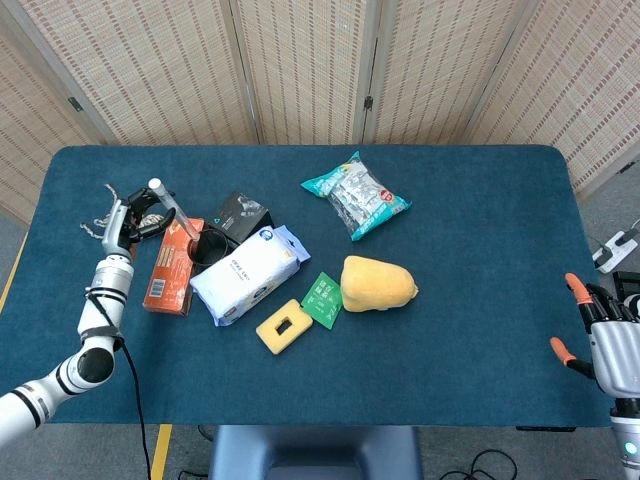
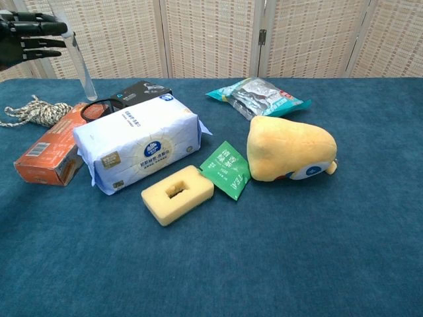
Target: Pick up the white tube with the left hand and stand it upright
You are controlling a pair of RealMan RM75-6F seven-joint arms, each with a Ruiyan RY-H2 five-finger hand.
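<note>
Left robot hand (image 2: 26, 38) grips white tube (image 2: 78, 66) aloft over orange box (image 2: 53, 148), slightly tilted. Lower it vertical onto bare table (image 2: 277, 251) (clear of rope (image 2: 36, 111)), then let go. Right robot hand (image 1: 605, 340) released, idle.

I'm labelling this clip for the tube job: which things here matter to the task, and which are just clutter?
Belongs to the job:
white tube, lifted off the table
left hand, holding it

Just lying about:
orange box
tissue pack
yellow sponge
green tea sachet
yellow plush
snack bag
rope
black box
</note>
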